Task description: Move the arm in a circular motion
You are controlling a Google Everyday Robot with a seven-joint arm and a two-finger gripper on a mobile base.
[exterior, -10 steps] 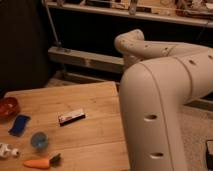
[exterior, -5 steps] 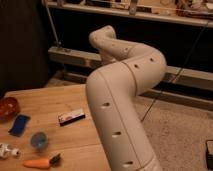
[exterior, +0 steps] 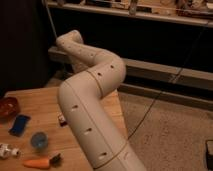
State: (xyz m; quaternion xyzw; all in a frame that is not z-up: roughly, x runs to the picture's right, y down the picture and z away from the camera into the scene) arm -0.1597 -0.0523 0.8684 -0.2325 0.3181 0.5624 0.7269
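The arm point(exterior: 92, 107) rises from the lower middle, bends at an elbow and reaches back-left over the table point(exterior: 42, 107). Its gripper is hidden beyond the far end. On the table: one bowl point(exterior: 7, 107), one blue pad point(exterior: 20, 124), one cup point(exterior: 39, 141), one carrot point(exterior: 37, 163). No writing is readable.

The arm point(exterior: 92, 107) spans the table point(exterior: 42, 102) right side; end effector out of view. Bowl point(exterior: 7, 107), blue pad, cup point(exterior: 39, 141), carrot point(exterior: 39, 162) crowd its left edge.
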